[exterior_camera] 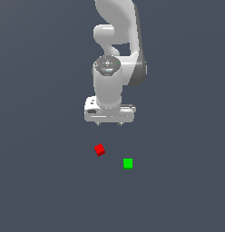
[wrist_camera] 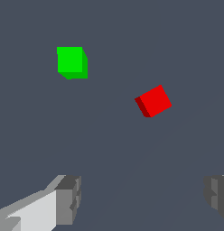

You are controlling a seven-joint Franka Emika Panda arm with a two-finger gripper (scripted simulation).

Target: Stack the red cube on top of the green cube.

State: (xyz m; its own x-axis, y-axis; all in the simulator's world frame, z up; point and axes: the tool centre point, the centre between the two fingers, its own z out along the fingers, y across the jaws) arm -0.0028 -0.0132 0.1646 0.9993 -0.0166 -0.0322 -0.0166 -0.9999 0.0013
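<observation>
Two small cubes lie on the dark grey tabletop (exterior_camera: 46, 181) in front of me, and I am holding neither. My pincer (exterior_camera: 109, 122) hangs above the surface with its jaws spread wide; in the wrist view the two grey fingertips (wrist_camera: 68, 199) sit far apart at the edges of the picture with nothing but bare tabletop between them.

I take the green cube (exterior_camera: 128, 163) as my landmark. It rests flat on the tabletop, its sides square to the exterior view. The red cube (exterior_camera: 100, 149) lies near it but clearly apart, with a strip of bare surface between them. In the exterior view the red cube is toward that view's left of the green cube and a little farther back, closer to my arm. It is also turned at an angle, so its edges run diagonally where the green cube's run straight. Both cubes are the same size and both are far smaller than my pincer.

My pincer hovers behind the green cube in the exterior view, on the same side as the red cube, and is nearer to the red cube than to the green one. It touches neither of them. The wrist view shows both cubes, green (wrist_camera: 72, 62) and red (wrist_camera: 153, 101), ahead of my fingertips.
</observation>
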